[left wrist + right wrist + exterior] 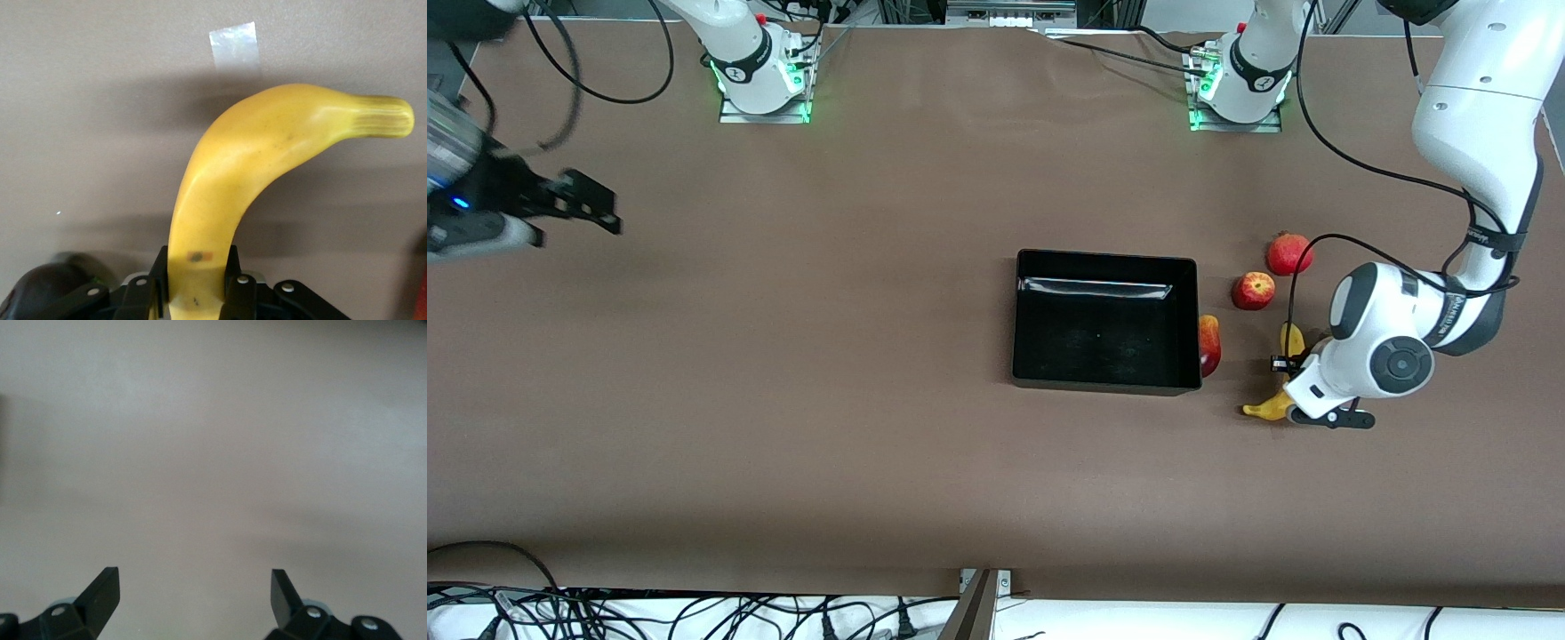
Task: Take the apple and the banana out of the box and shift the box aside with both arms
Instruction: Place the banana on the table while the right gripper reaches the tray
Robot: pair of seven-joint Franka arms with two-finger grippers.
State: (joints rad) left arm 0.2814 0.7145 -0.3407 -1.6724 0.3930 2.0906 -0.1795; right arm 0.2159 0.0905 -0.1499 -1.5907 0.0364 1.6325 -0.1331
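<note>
- Nearest you, the banana (pixel 1278 404) sits outside the box, toward the left arm's end of the table. Your left tool (pixel 195 283) is clamped on its lower end, low over the table; whether the fruit rests on the table or hangs just above it, you cannot tell.
- A little farther from the camera lies the box (pixel 1106 382), a glossy black tray. It looks empty, so all four fruits are out.
- An elongated red-yellow fruit (pixel 1209 344) lies against the box wall that faces the left arm's end.
- Farther again, the apple (pixel 1253 291) lies on the table, apart from the box on that same side. Just beside it, slightly farther off, sits a larger red crowned fruit (pixel 1288 253).
- Your right tool (pixel 583 206) hangs over bare table at the right arm's end, fingers (pixel 100 593) spread wide and holding nothing; that arm is moving.
- By my reading, you have yet to let go of the banana and then shift the box aside with both arms.
- The table (pixel 783 400) wears a plain brown cover. A strip of clear tape (pixel 234 45) is stuck to it near the banana. Cables trail along the near edge and around the arm bases at the far edge.
</note>
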